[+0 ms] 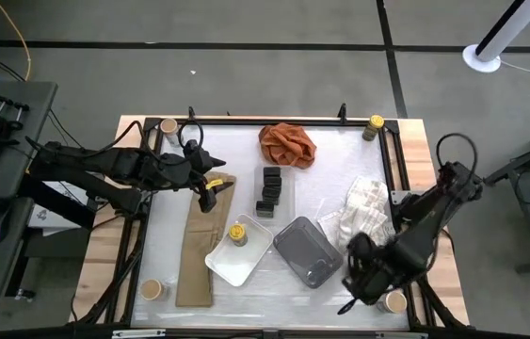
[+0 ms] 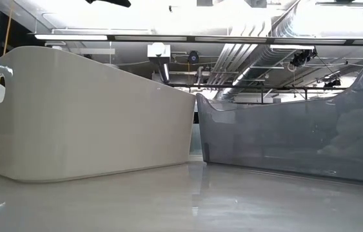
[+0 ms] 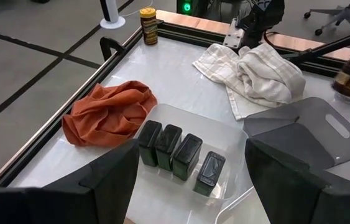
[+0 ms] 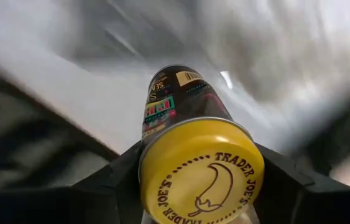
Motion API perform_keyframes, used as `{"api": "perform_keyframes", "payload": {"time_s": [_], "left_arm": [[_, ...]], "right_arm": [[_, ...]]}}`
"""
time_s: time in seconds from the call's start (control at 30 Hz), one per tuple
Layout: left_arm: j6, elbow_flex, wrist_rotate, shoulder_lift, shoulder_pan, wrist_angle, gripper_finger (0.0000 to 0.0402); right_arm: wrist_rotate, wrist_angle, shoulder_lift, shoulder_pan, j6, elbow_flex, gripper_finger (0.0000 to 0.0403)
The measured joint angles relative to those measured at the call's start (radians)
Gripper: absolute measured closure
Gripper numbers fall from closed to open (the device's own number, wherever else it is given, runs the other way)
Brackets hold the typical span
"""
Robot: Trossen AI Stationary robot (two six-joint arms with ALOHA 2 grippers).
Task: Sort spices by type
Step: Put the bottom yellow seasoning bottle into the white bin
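My right gripper (image 1: 357, 282) is at the table's near right, beside the grey tray (image 1: 308, 250), shut on a yellow-lidded jar (image 4: 194, 155). My left gripper (image 1: 212, 181) hovers open at the table's left over a tan strip, touching nothing; its fingers (image 3: 109, 177) frame a row of black boxes (image 3: 181, 155) in a clear tray. A second yellow-lidded jar (image 1: 237, 232) stands in the white tray (image 1: 227, 264), a third (image 1: 375, 125) in the far right corner. Tan-lidded jars stand at far left (image 1: 168, 127), near left (image 1: 152, 288) and near right (image 1: 395, 301). My right gripper pinches the yellow-lidded jar between its two fingers (image 4: 122, 180), one on each side of the body just under the lid (image 4: 199, 168). The lid faces the wrist camera and the body points away along the fingers. The jar is held up off the table and rests on nothing.
An orange cloth (image 1: 287, 143) lies at the far middle and a white towel (image 1: 363, 209) at the right, beside the grey tray. A raised dark frame (image 1: 265, 121) runs around the work surface. The low view shows the walls of the white tray (image 2: 91, 116) and grey tray (image 2: 291, 138).
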Motion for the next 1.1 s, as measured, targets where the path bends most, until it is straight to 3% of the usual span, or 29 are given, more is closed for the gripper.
{"api": "perform_keyframes", "payload": {"time_s": [0.1, 0.2, 0.4, 0.53, 0.8, 1.1], "left_arm": [[0.0, 0.0, -0.004, 0.0, 0.0, 0.0, 0.0121], [-0.005, 0.0, -0.006, 0.0, 0.0, -0.001, 0.0121], [-0.009, 0.0, -0.007, 0.0, -0.001, -0.001, 0.0121], [-0.013, 0.0, -0.007, 0.0, -0.001, 0.0, 0.0121], [-0.054, 0.0, -0.006, 0.0, -0.001, 0.0, 0.0121], [-0.061, 0.0, -0.006, 0.0, -0.001, 0.0, 0.0121]], "right_arm": [[0.191, 0.046, 0.005, -0.072, -0.18, 0.11, 0.0186], [0.255, 0.18, 0.02, -0.182, -0.415, 0.148, 0.0186], [0.151, 0.475, 0.139, -0.389, -0.881, 0.147, 0.0186], [0.061, 0.504, 0.25, -0.466, -1.071, 0.173, 0.0186], [0.015, 0.491, 0.38, -0.524, -1.206, 0.199, 0.0186], [-0.019, 0.484, 0.408, -0.533, -1.233, 0.198, 0.0174]]}}
